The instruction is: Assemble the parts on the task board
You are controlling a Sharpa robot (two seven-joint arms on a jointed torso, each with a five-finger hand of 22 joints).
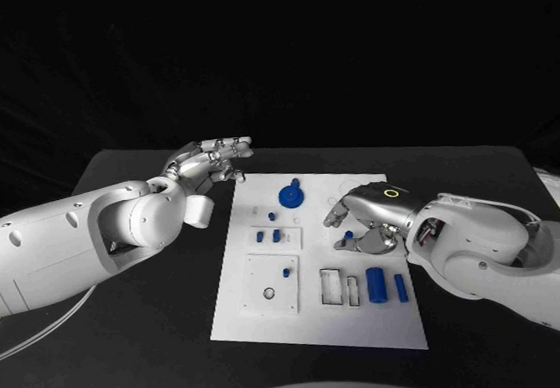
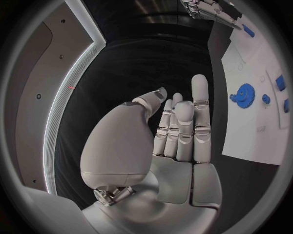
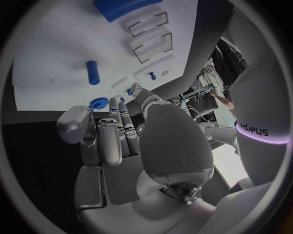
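The white task board (image 1: 322, 317) lies mid-table. On it are a blue gear (image 1: 290, 195) near the far edge, two small blue pegs (image 1: 268, 236) standing in a small oblong plate and one in a square plate, and a blue cylinder (image 1: 376, 285) beside a thinner blue piece (image 1: 400, 287) at the right. My right hand (image 1: 362, 218) hovers over the board's right middle with fingers bent downward and nothing in them. A small blue peg (image 1: 348, 237) lies just at its fingertips, and the right wrist view shows this peg (image 3: 93, 72) apart from the hand (image 3: 116, 141). My left hand (image 1: 216, 160) is raised off the board's far left corner, fingers straight, holding nothing (image 2: 180, 131).
Two rectangular recesses (image 1: 340, 288) and a raised white plate (image 1: 272, 285) with a round hole sit in the board's near half. A pale sheet (image 1: 556, 186) lies at the table's right edge. Bare black table (image 1: 150, 338) surrounds the board.
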